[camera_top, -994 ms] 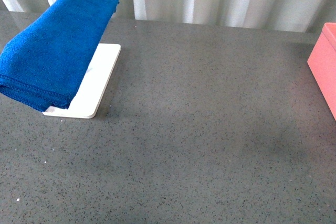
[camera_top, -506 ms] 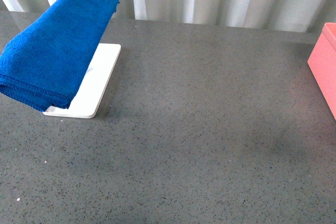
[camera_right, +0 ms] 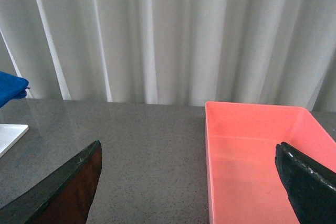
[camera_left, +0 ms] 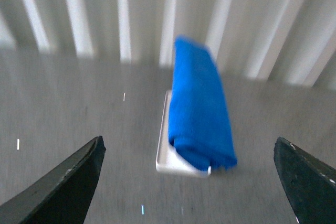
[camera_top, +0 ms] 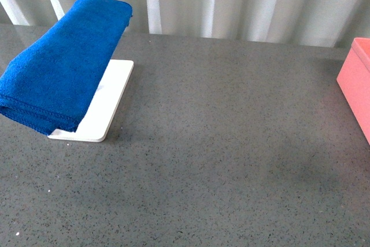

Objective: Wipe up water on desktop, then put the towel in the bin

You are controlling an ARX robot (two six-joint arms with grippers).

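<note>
Task not started: the towel [camera_top: 60,88] lies folded on the white tray [camera_top: 107,108] at upper left of the front frame, the bin [camera_top: 355,85] sits at the right edge, no water is discernible on the worktop [camera_top: 231,154], and left jaws and right jaws both gape wide, holding nothing.

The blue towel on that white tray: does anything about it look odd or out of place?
The towel is larger than the white tray and overhangs its left side. No water shows on the desktop.
</note>
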